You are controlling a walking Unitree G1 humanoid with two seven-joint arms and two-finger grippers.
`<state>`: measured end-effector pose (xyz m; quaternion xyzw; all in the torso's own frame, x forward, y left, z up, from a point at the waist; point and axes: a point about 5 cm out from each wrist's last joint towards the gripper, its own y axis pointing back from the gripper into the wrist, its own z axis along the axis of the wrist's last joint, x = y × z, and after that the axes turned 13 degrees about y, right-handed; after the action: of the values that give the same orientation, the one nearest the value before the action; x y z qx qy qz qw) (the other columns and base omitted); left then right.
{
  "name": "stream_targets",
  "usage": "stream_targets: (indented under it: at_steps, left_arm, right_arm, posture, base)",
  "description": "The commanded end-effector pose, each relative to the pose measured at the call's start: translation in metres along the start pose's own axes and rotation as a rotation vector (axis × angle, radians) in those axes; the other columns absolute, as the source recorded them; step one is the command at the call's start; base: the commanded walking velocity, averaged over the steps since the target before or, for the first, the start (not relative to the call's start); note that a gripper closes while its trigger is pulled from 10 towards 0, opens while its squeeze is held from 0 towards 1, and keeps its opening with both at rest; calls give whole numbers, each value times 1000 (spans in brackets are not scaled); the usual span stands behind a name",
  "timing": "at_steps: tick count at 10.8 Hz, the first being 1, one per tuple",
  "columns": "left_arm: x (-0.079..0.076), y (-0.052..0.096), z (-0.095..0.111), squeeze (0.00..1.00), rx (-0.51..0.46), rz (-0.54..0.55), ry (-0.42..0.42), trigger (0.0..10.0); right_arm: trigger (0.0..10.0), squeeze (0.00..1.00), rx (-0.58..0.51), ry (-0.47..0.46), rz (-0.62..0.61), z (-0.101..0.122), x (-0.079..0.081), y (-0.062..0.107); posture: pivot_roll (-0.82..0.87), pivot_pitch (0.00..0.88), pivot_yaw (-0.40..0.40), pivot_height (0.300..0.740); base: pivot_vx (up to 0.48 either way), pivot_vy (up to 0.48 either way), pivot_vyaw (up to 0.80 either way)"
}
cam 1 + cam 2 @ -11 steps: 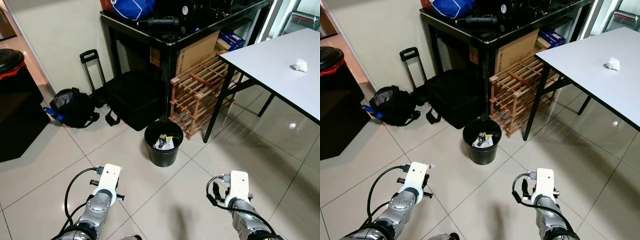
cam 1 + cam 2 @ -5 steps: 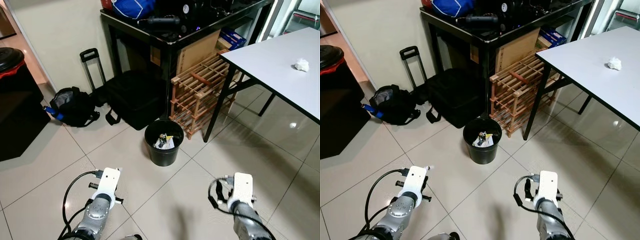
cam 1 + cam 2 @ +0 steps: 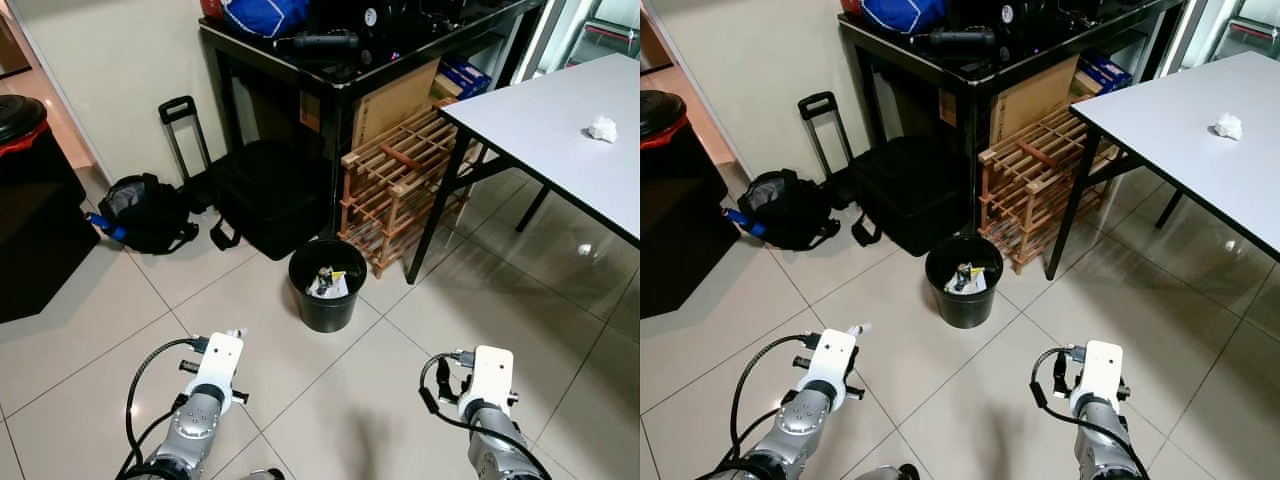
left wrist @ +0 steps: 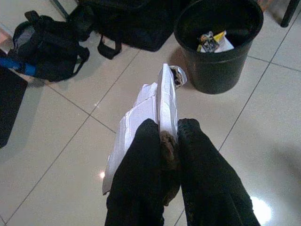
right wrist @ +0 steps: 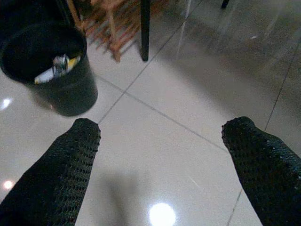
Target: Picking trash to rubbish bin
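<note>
From our head, the round black plastic rubbish bin point(image 3: 327, 285) stands at 12 o'clock on the tiled floor point(image 3: 90, 330); at our left wrist, the left claw point(image 4: 170, 136) pinches crumpled white paper trash point(image 4: 141, 117); at our right wrist, the right claw point(image 5: 162, 136) gapes wide.

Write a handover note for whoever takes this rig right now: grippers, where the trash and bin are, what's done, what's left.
Left gripper: shut on a white wrapper, held over the floor short of the bin.
Right gripper: open, holding nothing.
Black rubbish bin: on the floor ahead, beside the wooden rack, with some trash already inside.
A crumpled tissue lies on the white table.
Left: drop the wrapper in the bin, then probably fetch the tissue.
</note>
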<state>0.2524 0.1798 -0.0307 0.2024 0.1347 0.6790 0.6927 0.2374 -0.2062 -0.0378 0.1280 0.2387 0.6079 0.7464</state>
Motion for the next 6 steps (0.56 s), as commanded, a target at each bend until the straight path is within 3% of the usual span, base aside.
stream_targets:
  at_steps: [1,6]
  left_arm:
    - [0,-2,5,0,-28,3,-12,10000]
    - [-4,-3,12,0,-64,-16,-27,10000]
  right_arm:
    - [10000,0,-40,-32,-23,10,0,-3]
    - [10000,0,-67,-31,-23,16,2,-5]
  posture:
    - [-59,54,55,740]
    - [-58,48,59,740]
  base:
    - [0,0,0]
    - [0,0,0]
